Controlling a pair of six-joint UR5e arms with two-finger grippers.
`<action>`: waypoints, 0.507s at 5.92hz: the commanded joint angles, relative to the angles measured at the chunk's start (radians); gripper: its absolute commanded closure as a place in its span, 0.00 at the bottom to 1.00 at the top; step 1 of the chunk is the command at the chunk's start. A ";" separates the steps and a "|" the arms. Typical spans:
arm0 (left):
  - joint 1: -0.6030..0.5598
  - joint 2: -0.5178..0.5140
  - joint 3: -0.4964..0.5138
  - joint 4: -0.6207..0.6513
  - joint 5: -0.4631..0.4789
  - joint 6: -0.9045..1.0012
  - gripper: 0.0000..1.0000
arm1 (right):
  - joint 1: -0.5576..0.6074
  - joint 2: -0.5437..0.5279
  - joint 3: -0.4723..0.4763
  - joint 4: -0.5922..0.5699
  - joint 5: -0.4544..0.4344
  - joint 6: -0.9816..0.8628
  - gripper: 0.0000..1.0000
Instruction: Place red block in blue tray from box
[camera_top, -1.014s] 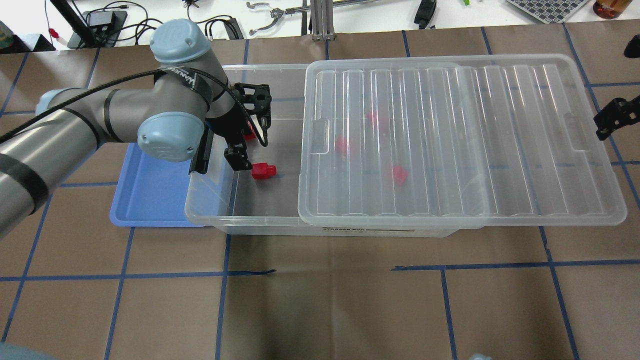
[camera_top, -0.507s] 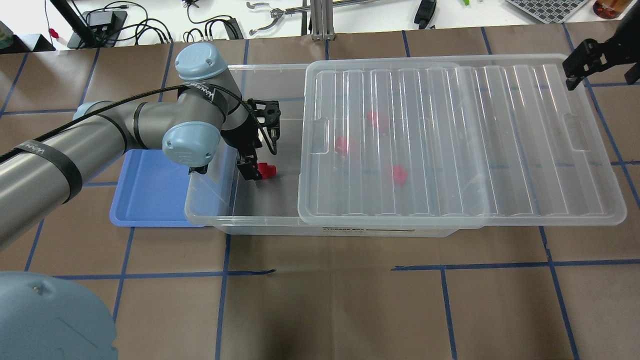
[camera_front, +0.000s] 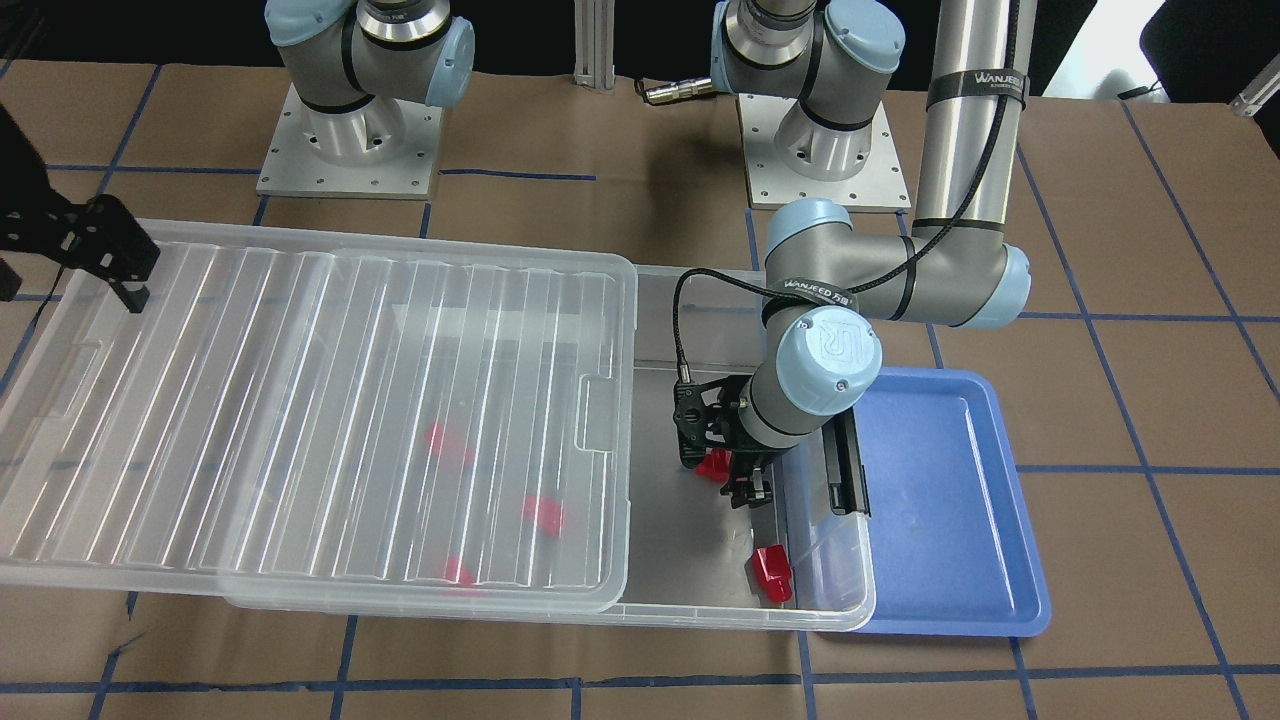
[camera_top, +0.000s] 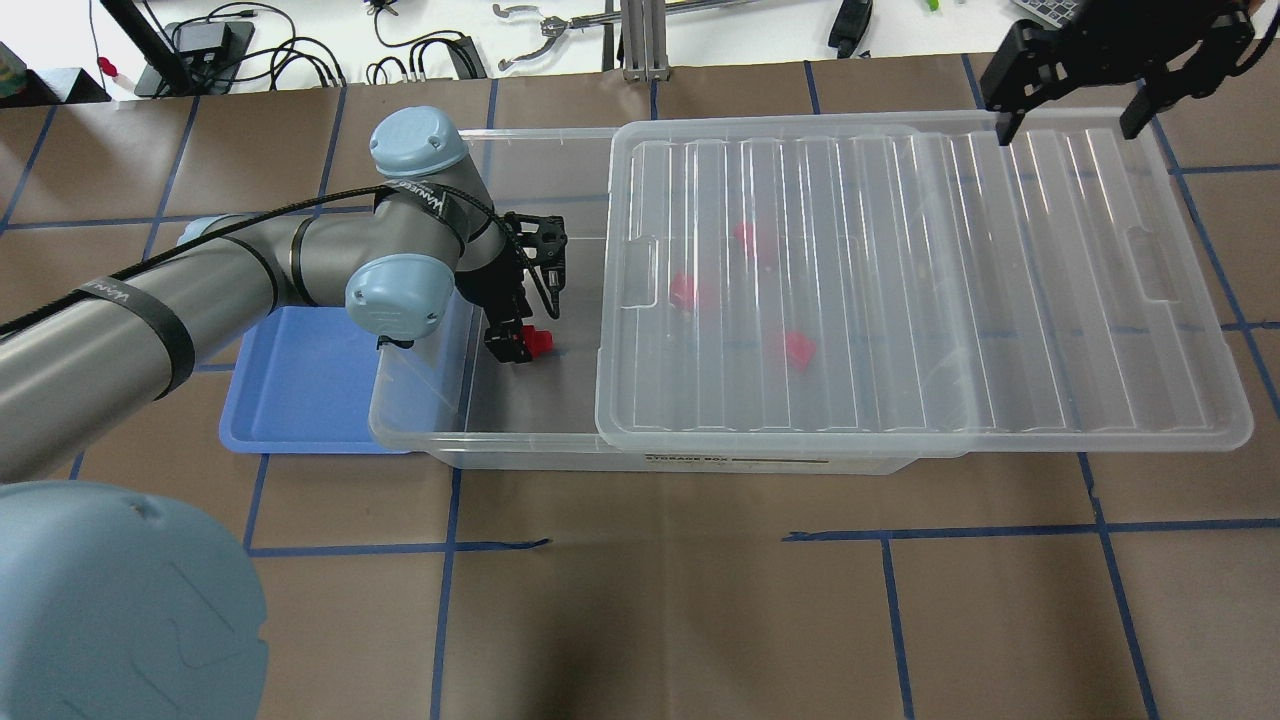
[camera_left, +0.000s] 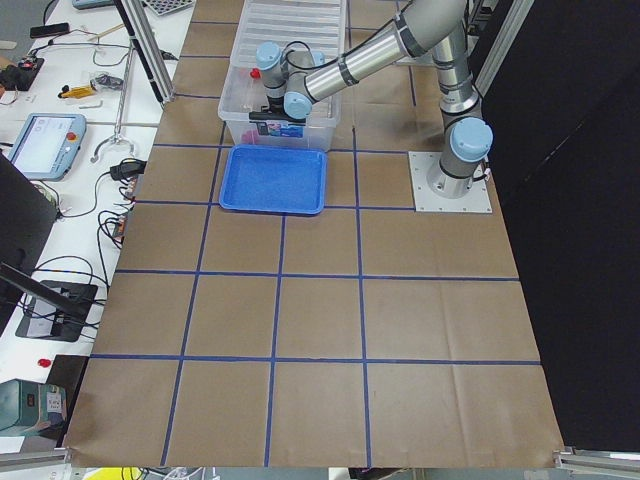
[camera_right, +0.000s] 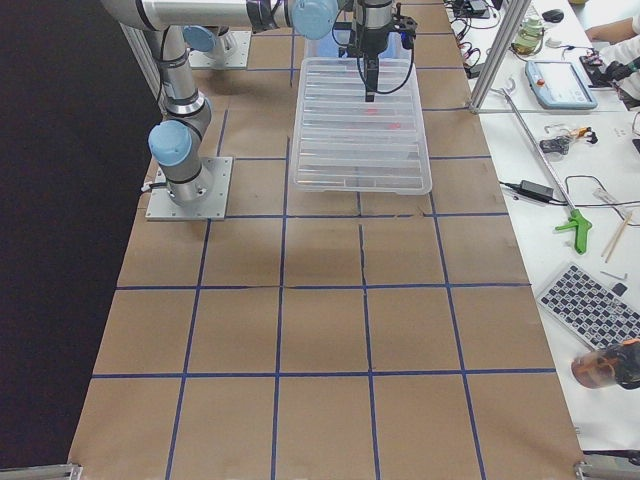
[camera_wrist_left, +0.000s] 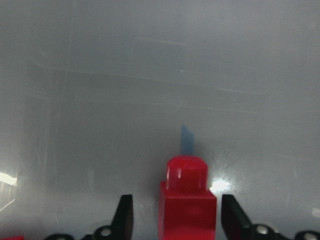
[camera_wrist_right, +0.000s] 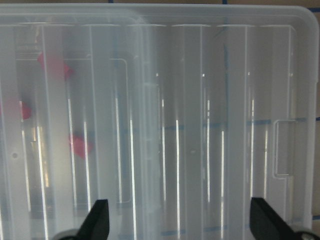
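The red block (camera_wrist_left: 187, 197) lay on the floor of the box's (camera_top: 420, 436) uncovered end, near the blue tray (camera_top: 300, 400), as I brought the left gripper (camera_wrist_left: 176, 212) down over it in the last second, fingers spread either side, not yet gripping. The right gripper (camera_top: 1068, 125), splayed and empty, had swung to the lid's (camera_top: 900, 300) far edge; the grasp looked next.

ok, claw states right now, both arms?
Left claw: open, straddling the red block, not clamped.
Right claw: open, empty, over the box lid.
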 joint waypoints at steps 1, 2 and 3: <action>0.000 -0.002 0.003 0.016 0.001 -0.003 0.83 | 0.128 0.003 -0.010 0.021 0.003 0.152 0.00; 0.000 0.016 0.020 0.006 0.002 -0.005 0.86 | 0.130 0.009 -0.010 0.026 0.003 0.156 0.00; 0.000 0.058 0.025 -0.007 0.002 -0.014 0.86 | 0.128 0.014 -0.017 0.046 0.004 0.147 0.00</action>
